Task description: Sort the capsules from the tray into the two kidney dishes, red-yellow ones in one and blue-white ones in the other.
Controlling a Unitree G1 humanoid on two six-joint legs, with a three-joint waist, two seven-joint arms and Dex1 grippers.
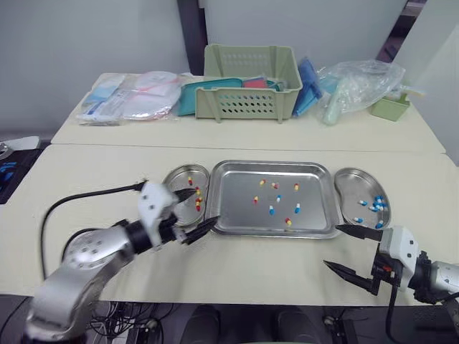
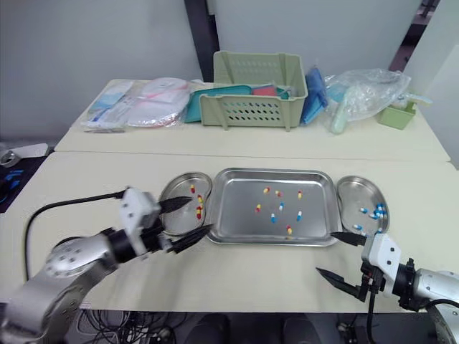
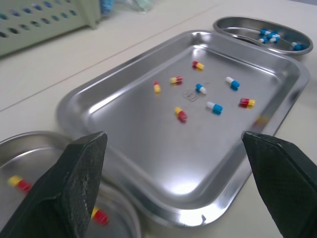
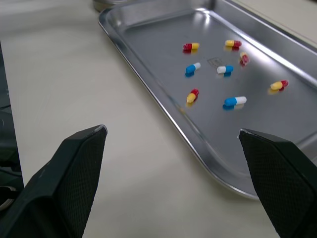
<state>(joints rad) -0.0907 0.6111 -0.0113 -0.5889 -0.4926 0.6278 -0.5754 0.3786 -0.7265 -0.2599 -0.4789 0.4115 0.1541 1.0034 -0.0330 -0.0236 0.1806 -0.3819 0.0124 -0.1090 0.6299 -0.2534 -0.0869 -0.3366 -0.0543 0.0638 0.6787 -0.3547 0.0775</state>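
Note:
A steel tray (image 1: pixel 237 211) lies mid-table holding several loose capsules, both red-yellow (image 1: pixel 255 200) and blue-white (image 1: pixel 271 210). The left kidney dish (image 1: pixel 176 179) holds a few red-yellow capsules (image 1: pixel 198 202). In the right kidney dish (image 1: pixel 351 188) lie several blue-white capsules (image 1: pixel 376 204). My left gripper (image 1: pixel 209 205) is open, hovering over the gap between the left dish and the tray's left rim, with nothing held. My right gripper (image 1: pixel 331 246) is open and empty over bare table just off the tray's front right corner. The left wrist view shows the tray (image 3: pixel 129 129) between the fingers.
A green basket (image 1: pixel 251 82), plastic-wrapped packets (image 1: pixel 136 97), a clear plastic bag (image 1: pixel 358 86) and a small green container (image 1: pixel 391 107) stand on the far table. A black cable (image 1: pixel 79 197) loops over the table by my left arm.

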